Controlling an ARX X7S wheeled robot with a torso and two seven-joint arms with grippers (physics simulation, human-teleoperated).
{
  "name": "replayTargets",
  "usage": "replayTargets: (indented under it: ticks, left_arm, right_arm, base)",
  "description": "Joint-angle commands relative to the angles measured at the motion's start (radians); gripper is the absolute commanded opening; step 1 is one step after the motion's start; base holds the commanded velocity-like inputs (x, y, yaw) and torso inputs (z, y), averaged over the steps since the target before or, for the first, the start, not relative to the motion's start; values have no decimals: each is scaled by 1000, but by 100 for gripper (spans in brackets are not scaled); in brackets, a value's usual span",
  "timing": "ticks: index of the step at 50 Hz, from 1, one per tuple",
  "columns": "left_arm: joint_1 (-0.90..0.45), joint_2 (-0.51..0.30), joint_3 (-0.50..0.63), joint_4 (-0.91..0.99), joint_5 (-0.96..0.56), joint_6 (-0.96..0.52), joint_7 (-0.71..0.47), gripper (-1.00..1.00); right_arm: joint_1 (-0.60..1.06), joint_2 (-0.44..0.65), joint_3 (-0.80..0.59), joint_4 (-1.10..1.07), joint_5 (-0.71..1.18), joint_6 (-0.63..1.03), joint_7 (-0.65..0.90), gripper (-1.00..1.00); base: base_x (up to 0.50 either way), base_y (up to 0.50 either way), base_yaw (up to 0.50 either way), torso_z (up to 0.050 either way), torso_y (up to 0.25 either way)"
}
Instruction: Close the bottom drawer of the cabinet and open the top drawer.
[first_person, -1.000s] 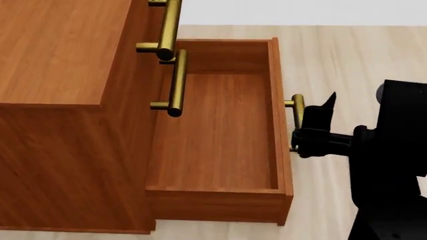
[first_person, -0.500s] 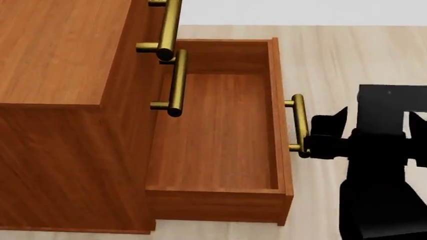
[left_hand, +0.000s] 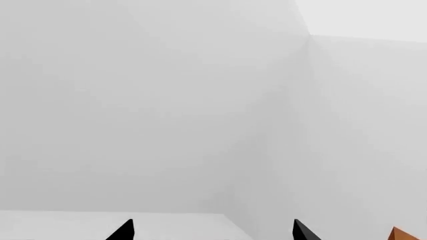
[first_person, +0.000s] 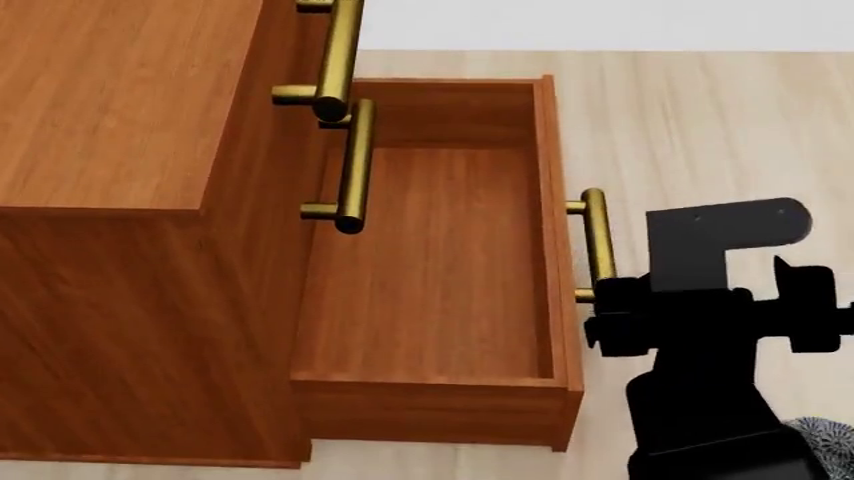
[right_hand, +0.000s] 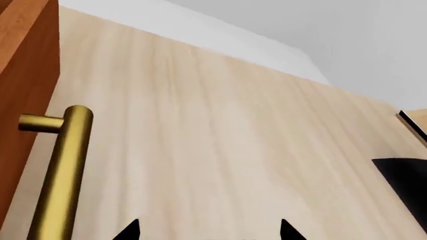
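Observation:
The reddish-brown cabinet (first_person: 120, 110) fills the left of the head view. Its bottom drawer (first_person: 441, 270) stands pulled far out and empty, with its brass handle (first_person: 595, 245) on the front. The top drawer is shut; only its brass handle (first_person: 342, 55) shows, above the middle drawer's handle (first_person: 354, 165). My right gripper (first_person: 603, 312) is open at the near end of the bottom handle. In the right wrist view the handle (right_hand: 63, 170) and drawer front (right_hand: 27, 70) lie beside the open gripper (right_hand: 208, 232), not between its fingers. My left gripper (left_hand: 212, 232) is open, facing a white wall.
Pale wood floor (first_person: 707, 130) spreads beyond and beside the open drawer. My black right arm (first_person: 721, 380) fills the lower right of the head view. A small orange-brown corner (left_hand: 400, 234) shows at the edge of the left wrist view.
My right arm has swung and turned, and its gripper has slid along the bottom handle towards the handle's near end. The drawer has barely moved.

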Motion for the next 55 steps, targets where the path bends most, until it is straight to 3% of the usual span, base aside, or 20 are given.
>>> replayTargets:
  ticks: [1,35,55]
  left_arm:
    - [8,7,3,-17,2,24,11,100]
    - [6,-7,12,-13,-4,19,-1,100]
    - [10,-9,15,-16,-11,30,0,100]
  right_arm:
    - [9,-25,-64,87,-26,-45,-12,100]
    - [22,-82,-186,-83,-34,13,-42,100]
    - [78,-180,-205,96,34,-101,-150,100]
  base:
    - [0,0,0,0,0]
    - [0,0,0,0,0]
    - [0,0,1,0,0]
